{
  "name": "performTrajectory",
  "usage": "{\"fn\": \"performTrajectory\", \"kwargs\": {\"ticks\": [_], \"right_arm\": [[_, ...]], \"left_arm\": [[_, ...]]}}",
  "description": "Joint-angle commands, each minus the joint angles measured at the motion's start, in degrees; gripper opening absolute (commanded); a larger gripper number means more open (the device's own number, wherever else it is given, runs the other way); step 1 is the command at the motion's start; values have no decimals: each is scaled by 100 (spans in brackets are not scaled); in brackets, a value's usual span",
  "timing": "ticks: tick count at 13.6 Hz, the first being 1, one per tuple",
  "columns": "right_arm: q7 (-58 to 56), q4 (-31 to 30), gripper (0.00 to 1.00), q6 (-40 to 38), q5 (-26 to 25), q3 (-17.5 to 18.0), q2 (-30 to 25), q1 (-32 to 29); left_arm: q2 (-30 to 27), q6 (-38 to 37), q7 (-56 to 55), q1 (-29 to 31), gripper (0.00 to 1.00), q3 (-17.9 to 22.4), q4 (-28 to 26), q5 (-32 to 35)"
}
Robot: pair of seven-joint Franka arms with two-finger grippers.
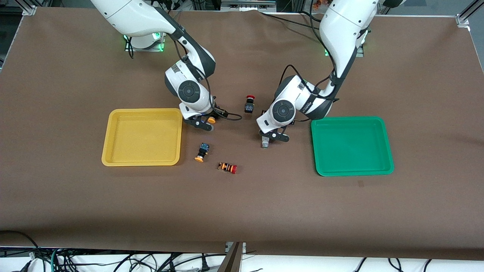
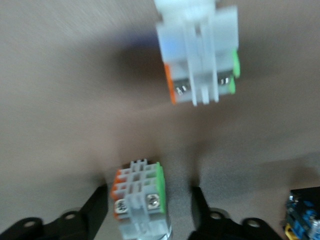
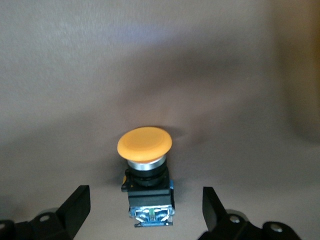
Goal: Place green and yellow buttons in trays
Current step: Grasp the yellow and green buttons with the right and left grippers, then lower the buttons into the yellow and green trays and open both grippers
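My right gripper (image 1: 204, 124) (image 3: 146, 200) is open, low over the table by the yellow tray (image 1: 113, 151). A black switch with an orange-yellow cap (image 3: 145, 142) (image 1: 211, 120) lies between its fingers with a gap on each side. A second yellow-capped switch (image 1: 201, 152) lies nearer the camera. My left gripper (image 1: 273, 136) (image 2: 148, 200) is open beside the green tray (image 1: 385, 151). It straddles a whitish-grey switch with a green end (image 2: 142, 200) that lies on the table. A second whitish-grey switch (image 2: 200, 60) lies just ahead of it. One grey switch (image 1: 265, 143) shows under the gripper in the front view.
A black-bodied switch with a red cap (image 1: 248, 104) stands between the two grippers, farther from the camera. An orange-striped switch with a red cap (image 1: 227, 167) lies nearer the camera. A black switch body (image 2: 302, 215) shows at the edge of the left wrist view.
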Motion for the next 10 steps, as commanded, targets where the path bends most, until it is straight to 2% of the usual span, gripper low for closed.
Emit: {"fn": "performTrajectory", "kwargs": {"ticks": [1,2,3,5,7,10], "right_arm": [[84,-136,30,163,4,30,-2,40],[75,-162,13,163,4,30,-2,40],[84,-162,0,155,4,30,-2,40],[40,-154,0,76,4,30,-89,14],[-248,-84,0,-273,4,22,-404,-143],[-1423,-13,0,-1100,13,-48,-835,-810]], "left_arm": [[-118,-38,82,-65,0,82,-50,-124],[-223,-238,91,-13,0,91,2,-72],[-363,-528,108,23,0,134,46,-63],[-802,-1108,327,355,0,196,55,-45],[-1032,-1513,984,1022,0,205,64,-37],[-884,-1419,1593,1867,0,188,47,804]]}}
